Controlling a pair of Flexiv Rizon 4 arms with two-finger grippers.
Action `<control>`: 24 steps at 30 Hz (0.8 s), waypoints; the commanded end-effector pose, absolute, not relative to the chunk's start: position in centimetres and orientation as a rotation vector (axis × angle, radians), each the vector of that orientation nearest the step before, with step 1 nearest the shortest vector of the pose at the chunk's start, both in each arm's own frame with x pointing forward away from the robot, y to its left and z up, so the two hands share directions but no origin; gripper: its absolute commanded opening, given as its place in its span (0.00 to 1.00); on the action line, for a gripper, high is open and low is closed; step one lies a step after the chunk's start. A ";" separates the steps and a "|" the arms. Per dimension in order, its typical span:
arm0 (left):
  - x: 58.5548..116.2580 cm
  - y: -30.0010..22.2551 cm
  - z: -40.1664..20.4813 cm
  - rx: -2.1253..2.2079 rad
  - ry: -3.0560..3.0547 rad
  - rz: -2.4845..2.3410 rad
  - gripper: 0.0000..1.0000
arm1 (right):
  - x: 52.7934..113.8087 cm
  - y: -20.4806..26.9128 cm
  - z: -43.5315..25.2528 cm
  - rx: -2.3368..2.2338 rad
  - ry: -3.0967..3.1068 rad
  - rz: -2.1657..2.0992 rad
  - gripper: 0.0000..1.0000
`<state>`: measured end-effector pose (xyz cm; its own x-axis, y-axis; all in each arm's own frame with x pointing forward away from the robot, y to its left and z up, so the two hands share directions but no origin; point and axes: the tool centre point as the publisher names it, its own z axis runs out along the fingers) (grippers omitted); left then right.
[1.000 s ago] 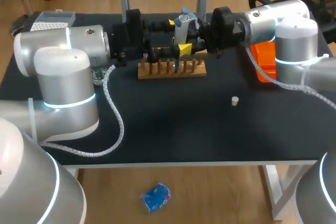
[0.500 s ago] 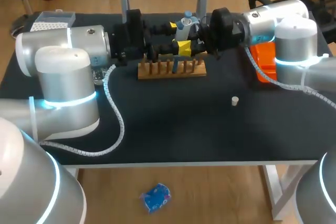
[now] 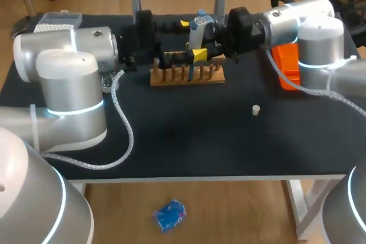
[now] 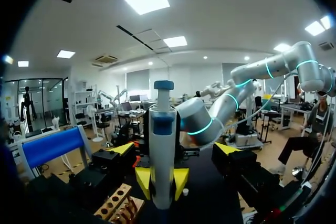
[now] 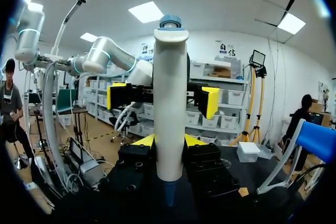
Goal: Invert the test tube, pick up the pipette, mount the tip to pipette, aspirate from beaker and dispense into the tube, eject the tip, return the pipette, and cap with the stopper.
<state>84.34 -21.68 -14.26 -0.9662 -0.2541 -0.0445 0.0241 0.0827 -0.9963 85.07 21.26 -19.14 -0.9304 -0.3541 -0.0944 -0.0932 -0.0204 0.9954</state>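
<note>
The white and blue pipette [image 3: 196,32] stands upright over the wooden rack [image 3: 187,76] at the back of the table. My right gripper [image 3: 199,48] is shut on its lower body; in the right wrist view its yellow tips [image 5: 145,140] clamp the pipette [image 5: 170,108] from both sides. My left gripper [image 3: 182,40] faces it from the other side, open wide, its fingers [image 4: 123,148] apart on either side of the pipette [image 4: 161,145] without touching. The pipette's thin lower end points down among the rack's pegs. The small white stopper [image 3: 256,109] lies on the mat to the right. I cannot pick out the test tube.
An orange box [image 3: 287,67] sits at the back right under my right arm. A clear tip box [image 3: 56,22] stands at the back left corner. My left arm's cable [image 3: 123,127] loops across the mat's left half.
The pipette tilted briefly and stands upright again in my right gripper. My left gripper's fingers narrowed toward the pipette, then spread wide.
</note>
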 end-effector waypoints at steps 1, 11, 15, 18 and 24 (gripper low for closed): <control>84.5 -21.3 -14.1 -0.235 2.141 -1.987 0.96 | 85.1 21.4 -19.0 0.493 -2.065 -2.036 0.00; 85.0 -21.3 -14.2 -0.226 2.139 -1.999 0.78 | 84.9 21.7 -19.1 0.500 -2.065 -2.007 0.00; 84.9 -21.2 -14.2 -0.226 2.139 -2.002 0.60 | 84.9 21.7 -19.1 0.498 -2.068 -2.002 0.00; 84.9 -21.2 -14.2 -0.226 2.141 -2.004 0.50 | 84.9 21.7 -19.2 0.496 -2.070 -1.998 0.00; 84.8 -21.4 -14.3 -0.211 2.154 -2.013 0.34 | 84.8 21.6 -19.3 0.487 -2.069 -1.996 0.00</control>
<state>84.70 -21.34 -14.18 -0.9699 -0.2405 -0.0376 0.0214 0.0695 -0.9973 84.61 21.66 -19.29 -0.9197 -0.3868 -0.0680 -0.0818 0.0193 0.9965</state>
